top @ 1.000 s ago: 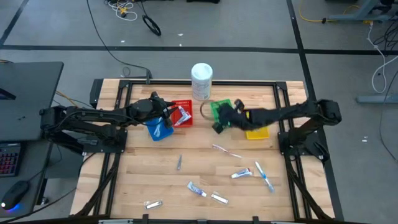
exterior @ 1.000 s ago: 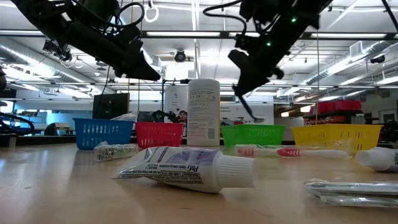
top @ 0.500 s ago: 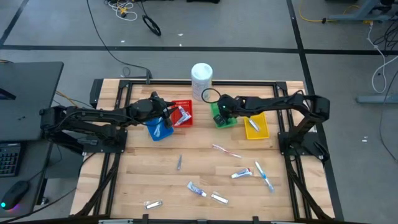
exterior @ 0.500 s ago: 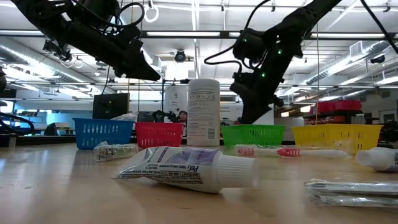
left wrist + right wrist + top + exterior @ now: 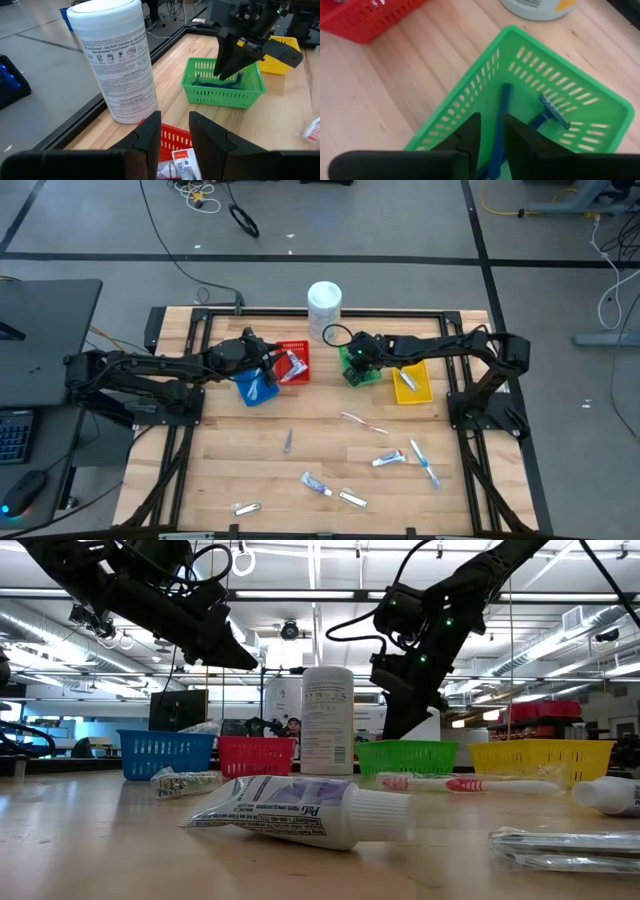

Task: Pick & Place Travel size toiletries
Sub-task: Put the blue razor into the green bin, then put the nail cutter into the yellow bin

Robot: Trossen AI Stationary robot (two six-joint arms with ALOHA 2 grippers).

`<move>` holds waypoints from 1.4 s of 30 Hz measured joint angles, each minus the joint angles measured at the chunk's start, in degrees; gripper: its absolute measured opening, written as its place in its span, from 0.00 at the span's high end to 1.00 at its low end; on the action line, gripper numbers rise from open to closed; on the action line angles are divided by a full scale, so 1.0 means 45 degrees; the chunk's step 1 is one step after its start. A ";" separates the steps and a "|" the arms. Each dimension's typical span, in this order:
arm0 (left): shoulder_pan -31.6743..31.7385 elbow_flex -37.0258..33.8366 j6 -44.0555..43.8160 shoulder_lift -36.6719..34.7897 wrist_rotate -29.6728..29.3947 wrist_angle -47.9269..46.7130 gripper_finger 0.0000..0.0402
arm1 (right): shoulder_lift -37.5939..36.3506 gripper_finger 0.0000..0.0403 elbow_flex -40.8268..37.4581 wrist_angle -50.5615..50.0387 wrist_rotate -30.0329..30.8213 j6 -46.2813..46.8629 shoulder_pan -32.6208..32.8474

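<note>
1. Currently the right gripper (image 5: 352, 363) sits over the green basket (image 5: 368, 376), at the far middle of the table (image 5: 300, 430).
2. Its fingers (image 5: 465, 135) are part open and hold nothing; a blue razor (image 5: 500, 125) lies in the green basket.
3. A second blue razor (image 5: 551, 111) lies on the floor of that basket, just beside the first one.
4. The left gripper (image 5: 268, 365) hovers over the left edge of the red basket (image 5: 296, 348), left of the green one.
5. Its fingers (image 5: 150, 137) stand slightly apart with nothing between them.
6. The red basket holds a white and red toothpaste tube (image 5: 295, 364).
7. The blue basket (image 5: 256, 387), just left of the red one and a little nearer, holds a pale item that cannot be identified.
8. The yellow basket (image 5: 418, 386), just right of the green one, holds a slim pale item lying diagonally.
9. A white tub (image 5: 324, 309) stands upright at the far edge, behind the red and green baskets.
10. Loose toiletries lie on the near half of the table, well apart from the baskets:
    - a pink toothbrush (image 5: 363, 423) near the middle;
    - a blue-white toothbrush (image 5: 424, 462) to the right;
    - a toothpaste tube (image 5: 388, 459) just left of that brush;
    - another toothpaste tube (image 5: 317, 484) nearer the front;
    - a small dark item (image 5: 288, 442) left of centre;
    - two silvery sachets (image 5: 246, 507) (image 5: 352, 499) at the near edge.
</note>
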 joint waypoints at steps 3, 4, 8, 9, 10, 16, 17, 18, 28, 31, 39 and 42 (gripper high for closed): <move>0.0001 0.0000 0.0000 0.0000 0.0000 0.0000 0.73 | -0.0163 0.77 0.0000 -0.0068 -0.0035 -0.0033 0.0000; 0.0005 0.0000 0.0000 -0.0002 0.0000 0.0000 0.73 | -0.0342 0.76 0.0001 -0.0044 -0.0054 -0.0034 0.0014; 0.0000 0.0000 -0.0096 -0.0003 0.0000 0.0029 0.73 | -0.1228 0.76 0.0355 -0.0531 -0.0769 -0.0029 0.0205; 0.0000 0.0000 -0.0186 0.0000 0.0000 0.0024 0.73 | -0.1499 0.76 0.0404 -0.0797 -0.1132 -0.0033 0.0303; 0.0005 0.0000 -0.0332 0.0000 0.0000 0.0024 0.73 | -0.1748 0.76 0.0423 -0.0899 -0.1565 -0.0029 0.0421; 0.0005 0.0000 -0.1294 0.0000 0.0370 0.0010 0.73 | -0.2599 0.76 0.0432 -0.1310 -0.4210 -0.0217 0.1733; 0.0005 0.0000 -0.1438 -0.0001 0.0672 0.0004 0.73 | -0.2608 0.76 0.0432 -0.1412 -0.4510 -0.0452 0.2025; -0.0001 0.0000 -0.1562 0.0000 0.1038 -0.0010 0.73 | -0.2608 0.76 0.0432 -0.1465 -0.4771 -0.0744 0.2367; -0.1166 0.0000 -0.2749 0.0191 0.2820 -0.0059 0.73 | -0.2299 0.76 -0.0315 0.0877 -0.4900 -0.2099 0.5962; -0.1627 0.0000 -0.3093 0.0189 0.2632 -0.0080 0.73 | -0.1920 0.75 -0.0457 0.2775 -0.4983 -0.1454 0.6835; -0.2405 0.0010 -0.3460 0.0190 0.2546 0.0009 0.73 | -0.0376 0.65 -0.0466 0.5499 -0.4982 -0.0229 0.8121; -0.2683 0.0010 -0.3716 0.0189 0.2559 -0.0015 0.73 | -0.0179 0.62 -0.0463 0.5917 -0.4597 0.0441 0.8770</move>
